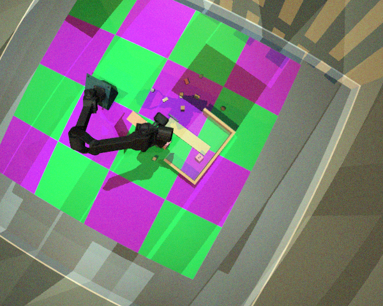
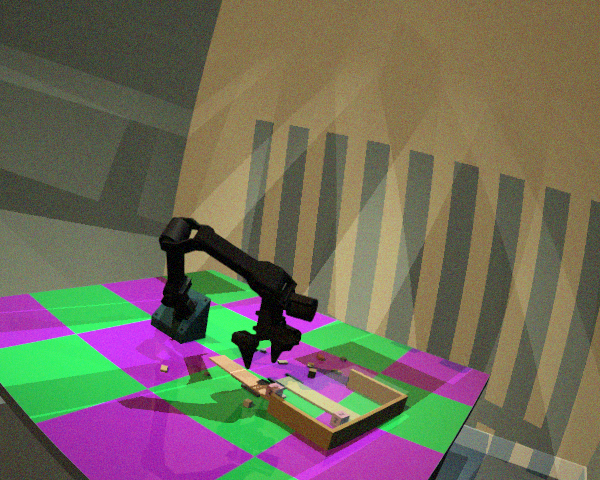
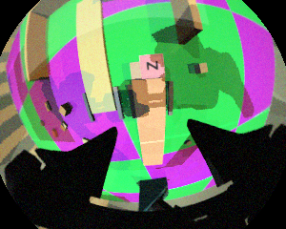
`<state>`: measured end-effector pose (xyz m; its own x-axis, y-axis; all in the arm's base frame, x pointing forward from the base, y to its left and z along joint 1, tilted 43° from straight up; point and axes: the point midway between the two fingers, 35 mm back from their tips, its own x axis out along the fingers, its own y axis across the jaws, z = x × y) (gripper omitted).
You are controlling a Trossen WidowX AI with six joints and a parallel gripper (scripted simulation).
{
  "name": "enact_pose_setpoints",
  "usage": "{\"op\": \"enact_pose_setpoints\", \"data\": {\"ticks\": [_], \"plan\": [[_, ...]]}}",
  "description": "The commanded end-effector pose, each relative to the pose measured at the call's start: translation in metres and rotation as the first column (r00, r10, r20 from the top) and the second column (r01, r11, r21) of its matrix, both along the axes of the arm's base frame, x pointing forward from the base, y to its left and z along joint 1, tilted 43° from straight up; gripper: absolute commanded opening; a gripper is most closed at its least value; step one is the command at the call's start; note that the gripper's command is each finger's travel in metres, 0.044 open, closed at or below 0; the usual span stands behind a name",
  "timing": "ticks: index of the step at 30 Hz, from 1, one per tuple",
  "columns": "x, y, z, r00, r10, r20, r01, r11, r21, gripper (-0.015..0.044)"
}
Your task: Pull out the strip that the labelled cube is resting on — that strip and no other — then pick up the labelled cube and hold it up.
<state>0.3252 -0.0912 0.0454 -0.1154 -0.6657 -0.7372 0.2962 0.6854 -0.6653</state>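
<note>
A pink cube marked with a letter [image 2: 275, 388] [image 3: 153, 66] is at the far end of the peach strip [image 1: 133, 118] [image 2: 228, 365] [image 3: 153, 129]; whether it rests on it or just past it is unclear. The arm mostly hides that cube in the top view. A pale yellow strip [image 1: 189, 138] [image 3: 92, 48] lies to one side, running into the frame. A second marked cube [image 1: 199, 157] [image 2: 340, 417] is by that strip's far end, inside the frame. My gripper [image 2: 261, 364] [image 3: 152, 126] is open and empty, above the peach strip, short of the first cube.
A wooden frame [image 1: 214, 155] [image 2: 300, 419] stands on three sides, open toward the arm. Thin dark rails [image 3: 170, 97] flank the peach strip. Small blocks lie about, one [image 1: 154, 158] [image 2: 247, 403] near the frame's open corner and several beyond the yellow strip.
</note>
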Motion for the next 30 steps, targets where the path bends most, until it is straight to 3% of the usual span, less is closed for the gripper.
{"op": "enact_pose_setpoints", "data": {"ticks": [1, 18, 25, 30], "plan": [[0.014, -0.005, 0.004, 1.0, -0.001, -0.001, 0.001, 1.0, -0.004, 0.044], [0.064, -0.023, 0.02, 1.0, -0.001, 0.003, 0.001, 1.0, -0.006, 0.044], [0.064, -0.029, 0.013, 1.0, 0.0, 0.003, 0.0, 1.0, -0.005, 0.0256], [0.063, -0.034, 0.007, 1.0, 0.0, 0.003, 0.0, 1.0, -0.006, 0.025]]}}
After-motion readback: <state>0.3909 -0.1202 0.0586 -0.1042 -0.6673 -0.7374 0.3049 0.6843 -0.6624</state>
